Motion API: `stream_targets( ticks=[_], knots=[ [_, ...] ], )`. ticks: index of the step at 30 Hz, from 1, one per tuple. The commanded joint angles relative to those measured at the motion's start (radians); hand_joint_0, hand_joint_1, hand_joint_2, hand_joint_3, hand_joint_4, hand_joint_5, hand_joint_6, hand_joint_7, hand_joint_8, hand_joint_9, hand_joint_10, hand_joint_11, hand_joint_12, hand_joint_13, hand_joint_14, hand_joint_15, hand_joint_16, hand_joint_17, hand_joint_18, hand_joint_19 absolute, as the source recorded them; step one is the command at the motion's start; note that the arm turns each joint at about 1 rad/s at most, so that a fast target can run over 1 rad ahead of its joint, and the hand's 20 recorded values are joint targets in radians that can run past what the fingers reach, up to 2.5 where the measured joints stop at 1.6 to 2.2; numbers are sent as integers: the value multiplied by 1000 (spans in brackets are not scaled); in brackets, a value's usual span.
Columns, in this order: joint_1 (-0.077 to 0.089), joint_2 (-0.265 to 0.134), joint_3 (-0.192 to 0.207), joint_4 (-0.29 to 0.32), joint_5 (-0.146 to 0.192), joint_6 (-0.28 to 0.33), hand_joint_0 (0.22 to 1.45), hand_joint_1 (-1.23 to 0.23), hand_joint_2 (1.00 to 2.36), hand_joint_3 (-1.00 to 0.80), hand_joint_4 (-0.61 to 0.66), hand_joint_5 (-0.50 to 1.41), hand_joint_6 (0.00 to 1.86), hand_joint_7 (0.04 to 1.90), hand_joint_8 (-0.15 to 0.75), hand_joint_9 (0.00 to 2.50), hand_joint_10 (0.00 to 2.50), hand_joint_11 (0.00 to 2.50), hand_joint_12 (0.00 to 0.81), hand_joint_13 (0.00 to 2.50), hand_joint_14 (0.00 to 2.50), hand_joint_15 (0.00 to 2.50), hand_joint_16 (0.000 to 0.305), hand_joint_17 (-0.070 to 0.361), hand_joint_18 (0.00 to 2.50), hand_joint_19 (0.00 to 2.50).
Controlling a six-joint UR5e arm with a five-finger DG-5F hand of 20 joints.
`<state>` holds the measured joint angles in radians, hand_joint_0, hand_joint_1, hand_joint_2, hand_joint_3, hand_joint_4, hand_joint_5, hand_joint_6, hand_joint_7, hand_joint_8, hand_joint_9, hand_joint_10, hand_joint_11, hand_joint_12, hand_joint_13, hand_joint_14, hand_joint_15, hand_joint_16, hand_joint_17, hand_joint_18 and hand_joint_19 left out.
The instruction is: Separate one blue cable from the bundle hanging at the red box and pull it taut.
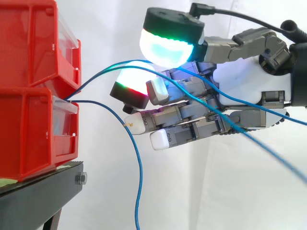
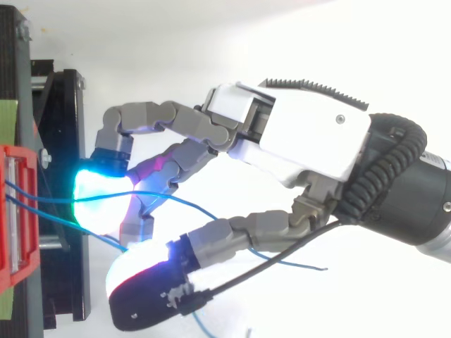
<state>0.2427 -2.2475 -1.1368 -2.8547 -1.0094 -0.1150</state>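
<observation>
**Side view.** Two red bins (image 1: 33, 120) stood stacked on a black stand (image 1: 43, 189) at the left, and the bundle of blue cables left the gap between them. One slack strand (image 1: 139, 191) looped down beside the stand. Two others arched up and ran across the near face of the hand (image 1: 240, 81). The hand reached in level from the right, near the bins but apart from them. One crossing strand (image 1: 268, 153) ran off to the lower right. From where I stood I could not tell whether the hand held a strand or merely had them draped over it.

**Top view.** The hand (image 2: 310, 141) pointed at the red bin (image 2: 14, 211), and cables passed from the bin's front into it. A free cable end (image 2: 303, 264) lay below the palm (loose, under no strain).

**Judgement.** The step in hand appeared to be the separating, since no strand looked taut. The next move would call for securing one strand alone, shedding the others, then drawing away from the bins.
</observation>
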Motion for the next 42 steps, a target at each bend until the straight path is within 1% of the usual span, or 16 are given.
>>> stream_targets(
  ticks=[1, 2, 3, 4, 6, 9, 10, 15, 17, 24, 28, 32, 36, 38, 39, 42],
  knots=[
    [0, -1, 0, 0, 0, 0, 580, -935, 1000, -500, 187, -95, 500, 1391, 281, 1012, 23, 829, 334, 781, 14, 392, 37, 82, 730, 472],
    [0, -1, 0, 0, 0, 0, 517, -870, 1000, -500, 215, -97, 520, 1356, 292, 1021, 19, 835, 345, 786, 16, 399, 39, 88, 745, 463],
    [1, 0, 0, 0, 0, 0, 491, -749, 1000, -500, 229, -93, 536, 1326, 306, 1030, 21, 825, 352, 792, 15, 391, 41, 92, 754, 456],
    [1, -1, -1, 0, 0, 0, 497, -715, 1000, -500, 230, -93, 536, 1329, 305, 1033, 21, 829, 350, 790, 15, 396, 40, 91, 750, 458],
    [1, 0, 0, 0, 0, 0, 548, -471, 1000, -500, 208, -76, 518, 1383, 305, 1056, 22, 820, 329, 778, 14, 388, 37, 84, 719, 474],
    [1, 0, 0, 0, 0, 0, 611, -406, 1000, -500, 189, -69, 507, 1411, 295, 1076, 20, 830, 314, 773, 14, 383, 35, 78, 700, 479],
    [1, -1, -1, 0, 0, 0, 625, -438, 1000, -495, 200, -68, 500, 1418, 298, 1074, 22, 833, 316, 773, 14, 385, 34, 77, 698, 486],
    [1, -1, 0, 0, 0, 0, 655, -626, 1018, -209, 200, -101, 502, 1250, 295, 1061, 22, 834, 317, 763, 16, 391, 34, 77, 688, 483],
    [1, -1, 0, 0, -1, 0, 653, -665, 1018, -198, 202, -104, 502, 1244, 291, 1049, 20, 835, 321, 762, 14, 391, 35, 78, 684, 481],
    [3, 0, 0, 0, 0, 0, 667, -760, 1015, -297, 198, -104, 502, 1249, 283, 1036, 23, 827, 324, 760, 14, 386, 34, 77, 684, 471],
    [3, 0, 0, 0, 0, 0, 690, -800, 1017, -271, 193, -100, 502, 1275, 281, 1030, 23, 837, 326, 758, 16, 386, 34, 77, 686, 470],
    [3, 0, -1, 0, 0, 0, 741, -897, 1018, -263, 140, -98, 508, 1401, 269, 979, 23, 822, 323, 746, 15, 381, 35, 79, 685, 458],
    [3, -1, -1, 0, 0, 0, 769, -962, 1014, -324, 105, -130, 596, 1277, 255, 923, 22, 819, 321, 719, 15, 375, 36, 81, 684, 443],
    [3, -1, -1, 0, 0, 0, 761, -991, 1009, -382, 104, -139, 614, 1245, 250, 908, 23, 821, 321, 707, 14, 373, 36, 82, 686, 432],
    [3, 0, -1, 0, 0, 0, 728, -1016, 1001, -492, 111, -144, 623, 1232, 254, 901, 22, 826, 322, 706, 14, 373, 37, 83, 689, 435],
    [3, 0, -1, -2, 0, 0, 609, -1004, 1000, -500, 125, -146, 632, 1214, 255, 896, 23, 841, 321, 701, 14, 387, 37, 83, 678, 451]
  ],
)
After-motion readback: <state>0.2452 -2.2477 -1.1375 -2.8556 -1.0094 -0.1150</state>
